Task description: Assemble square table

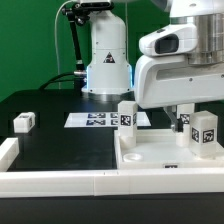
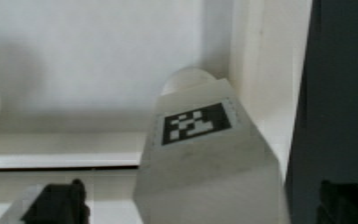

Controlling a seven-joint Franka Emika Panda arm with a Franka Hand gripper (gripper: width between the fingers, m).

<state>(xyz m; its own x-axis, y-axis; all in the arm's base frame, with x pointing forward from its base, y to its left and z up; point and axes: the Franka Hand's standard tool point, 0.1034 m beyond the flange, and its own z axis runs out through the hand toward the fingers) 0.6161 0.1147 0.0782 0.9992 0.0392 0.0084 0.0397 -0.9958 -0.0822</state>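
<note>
1. Far on the exterior view's left, a loose leg (image 1: 22, 122) lies on the black table, well apart from everything else.
2. The marker board (image 1: 98, 120) lies flat mid-table. Just right of it, a second leg (image 1: 127, 114) stands at the tabletop's back corner.
3. The square tabletop (image 1: 150, 158) sits front-right, inside the white border rail (image 1: 60, 180).
4. The gripper (image 1: 184, 120) is low over the tabletop's right part, beside a third leg (image 1: 205, 131).
5. In the wrist view, probably that same third leg (image 2: 197, 125) sits between the fingers (image 2: 55, 205). The jaws look spread wide and unclamped, though the far tip is hard to make out.
6. Step in hand: likely grasping a leg to fit. The next move calls for centring on it, closing, then turning it to screw it in at its corner.
</note>
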